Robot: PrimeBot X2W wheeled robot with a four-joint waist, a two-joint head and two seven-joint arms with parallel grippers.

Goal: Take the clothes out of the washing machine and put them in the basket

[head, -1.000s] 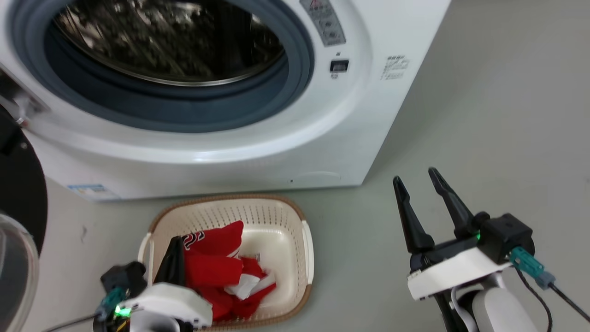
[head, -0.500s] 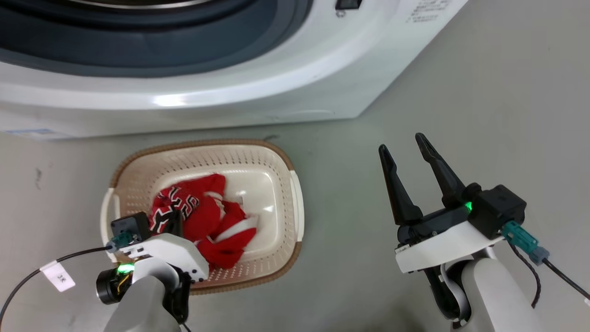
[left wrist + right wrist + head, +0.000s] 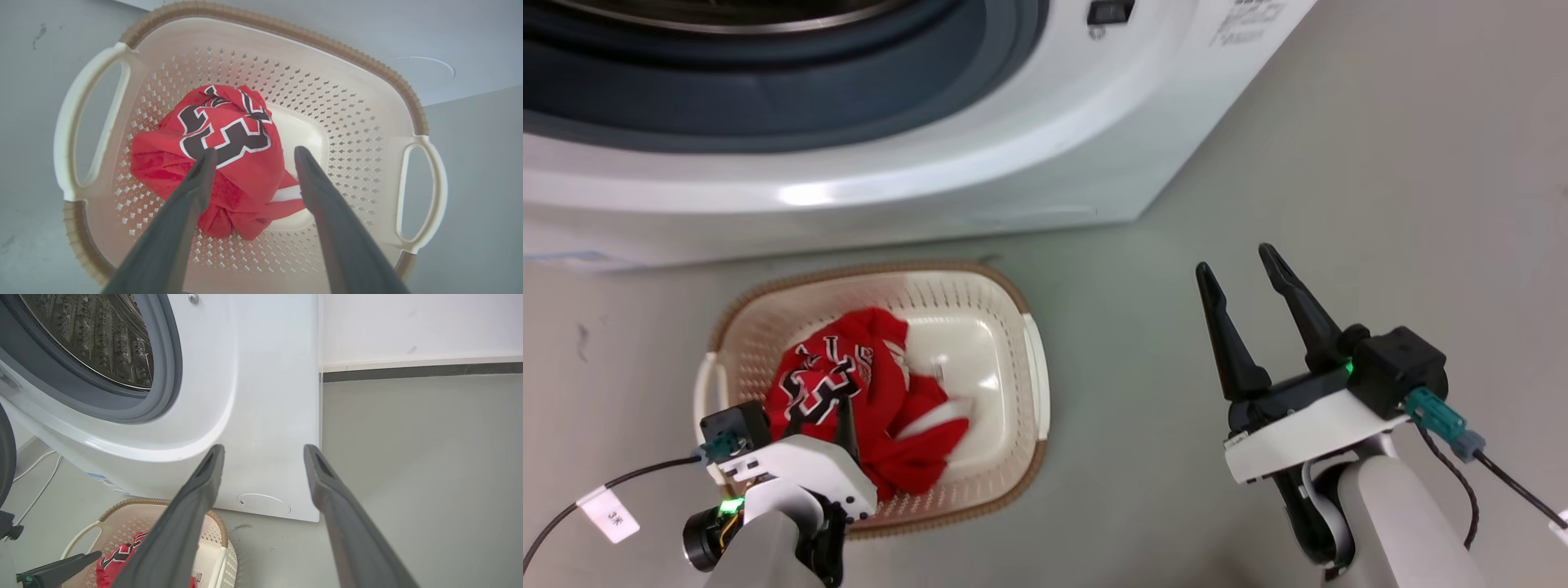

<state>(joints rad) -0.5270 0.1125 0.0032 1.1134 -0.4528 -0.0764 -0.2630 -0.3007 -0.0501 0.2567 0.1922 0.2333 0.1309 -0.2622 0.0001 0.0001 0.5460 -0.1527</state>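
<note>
The clothes (image 3: 849, 392), red with black-and-white numerals up, lie bunched in the cream basket (image 3: 874, 267) on the floor in front of the white washing machine (image 3: 931, 188). My left gripper (image 3: 821, 412) hangs over the basket's near side. In the left wrist view it (image 3: 255, 153) is open above the clothes (image 3: 229, 163), holding nothing, with the basket's rim (image 3: 327, 42) around them. My right gripper (image 3: 1241, 273) stands open over bare floor to the basket's right. Its wrist view shows the open gripper (image 3: 263, 449), the washing machine (image 3: 265, 396), its steel drum (image 3: 94, 335) and the basket (image 3: 130, 501).
Grey floor (image 3: 1380, 163) stretches to the right of the machine. A white wall with a dark skirting strip (image 3: 408, 369) runs behind it. White cables (image 3: 36, 465) lie at the machine's left foot. A tagged black cable (image 3: 609, 510) trails from my left wrist.
The head camera has tilted down, so the porthole has slid up. My left gripper has opened and come down; the clothes now lie numerals up. The right gripper has come down a little, still open.
</note>
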